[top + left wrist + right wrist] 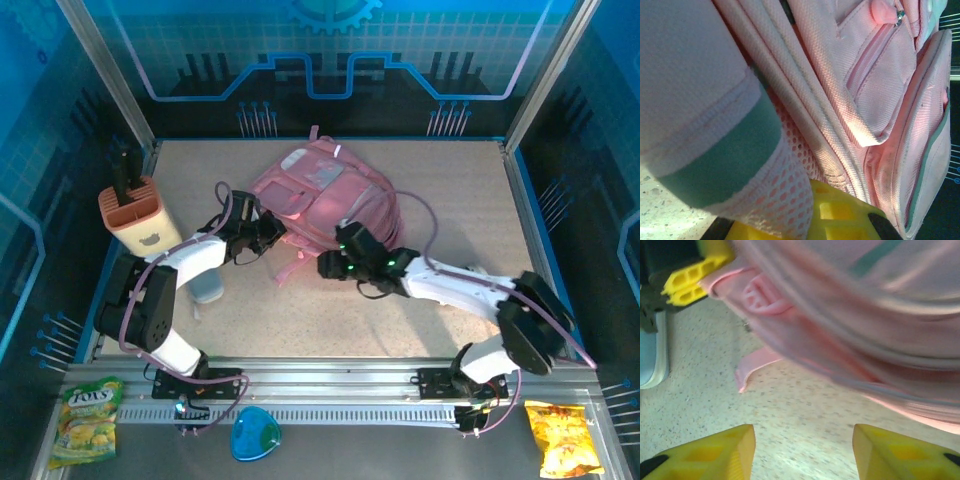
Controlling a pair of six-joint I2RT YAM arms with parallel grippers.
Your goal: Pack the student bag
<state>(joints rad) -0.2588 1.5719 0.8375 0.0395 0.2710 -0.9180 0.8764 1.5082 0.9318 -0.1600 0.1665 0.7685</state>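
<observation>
Pink fabric, soft and floppy: the student bag point(325, 195) lies mid-bench point(450, 200) towards the back, and will likely sag rather than lift stiffly. Your left gripper point(268, 232) looks pinched shut on its left edge. Your right gripper point(802, 440) stands partly open and empty, just beside its near edge. Grip a seam or strap.

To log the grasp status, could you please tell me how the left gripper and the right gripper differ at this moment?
The left gripper is shut, seemingly pinching fabric at the student bag's left edge; the right gripper is open with nothing between its fingers. The left gripper is pressed into the bag, while the right gripper hangs low over bare table beside it. Both have yellow fingers and sit at the bag's near side.
</observation>
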